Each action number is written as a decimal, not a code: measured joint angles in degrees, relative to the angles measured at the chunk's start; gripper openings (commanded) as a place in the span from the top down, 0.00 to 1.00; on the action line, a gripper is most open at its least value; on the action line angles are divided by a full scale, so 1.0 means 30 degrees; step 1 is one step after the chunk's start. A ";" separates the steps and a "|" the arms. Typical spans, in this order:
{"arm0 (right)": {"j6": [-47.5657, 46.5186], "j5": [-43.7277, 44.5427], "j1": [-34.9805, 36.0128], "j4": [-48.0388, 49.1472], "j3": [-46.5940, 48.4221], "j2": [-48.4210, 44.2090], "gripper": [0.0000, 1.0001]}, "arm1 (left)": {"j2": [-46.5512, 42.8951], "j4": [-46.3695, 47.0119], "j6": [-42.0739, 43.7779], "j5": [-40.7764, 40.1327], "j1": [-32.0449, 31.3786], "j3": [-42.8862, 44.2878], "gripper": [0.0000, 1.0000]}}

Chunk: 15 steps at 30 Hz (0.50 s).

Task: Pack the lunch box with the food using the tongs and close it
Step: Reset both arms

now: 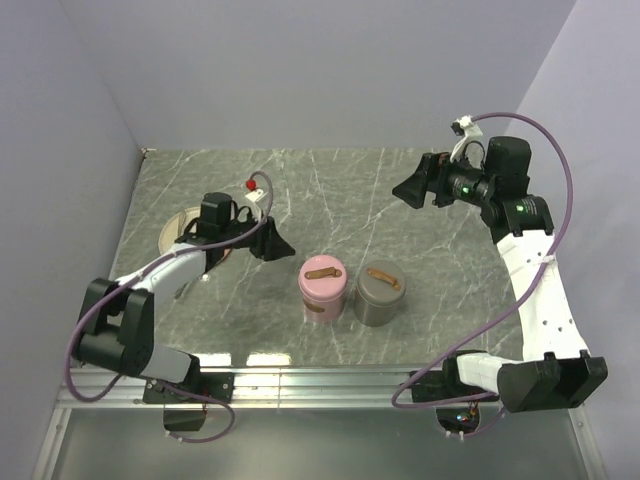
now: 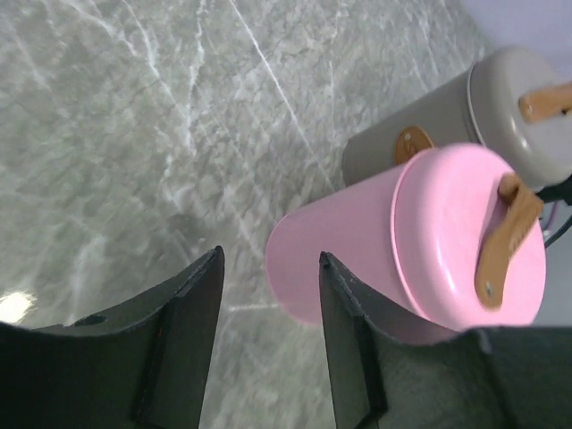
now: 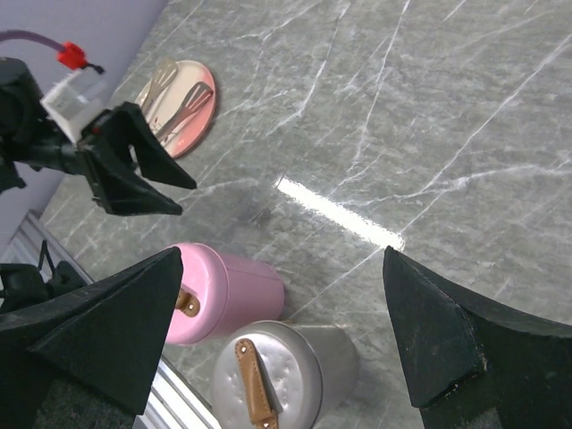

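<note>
1. On the grey marbled surface [image 1: 330,190] two lidded cylindrical containers stand just beside each other near the front middle: a pink one [image 1: 322,288] on the left and a grey one [image 1: 379,292] on the right. Each lid is on, with a tan strap handle across it.
2. At the far left sits a round pink plate [image 3: 179,105] with metal tongs [image 3: 183,101] lying on it. No loose food shows in any view.
3. Your left gripper [image 1: 272,241] hangs just left of the pink container, jaws moderately open and holding nothing.
4. Your right gripper [image 1: 418,186] is raised at the far right, jaws spread wide and empty.
5. Closed lids fit either a packed box or one waiting to be opened.
6. When working near the containers, approach slowly; they look easy to tip.
</note>
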 measured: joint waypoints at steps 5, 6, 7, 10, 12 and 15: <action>0.0408 -0.0503 -0.0546 0.0226 0.0000 0.0160 0.00 | 0.1224 0.1435 -0.1916 -0.0335 -0.1464 0.0138 0.47; 0.0474 -0.0583 -0.0597 0.0284 0.0000 0.0197 0.00 | 0.1217 0.1654 -0.2106 -0.0401 -0.1851 0.0073 0.47; 0.0539 -0.0612 -0.0605 0.0321 0.0000 0.0219 0.00 | 0.1217 0.1829 -0.2266 -0.0415 -0.2157 0.0044 0.47; 0.0678 -0.0780 -0.0627 0.0444 0.0000 0.0277 0.00 | 0.1217 0.2142 -0.2382 -0.0546 -0.2863 -0.0066 0.47; 0.0736 -0.0918 -0.0627 0.0503 0.0000 0.0350 0.00 | 0.1217 0.2157 -0.2382 -0.0597 -0.2994 -0.0138 0.47; 0.0750 -0.1027 -0.0627 0.0525 0.0000 0.0474 0.00 | 0.1217 0.2098 -0.2382 -0.0590 -0.2994 -0.0182 0.47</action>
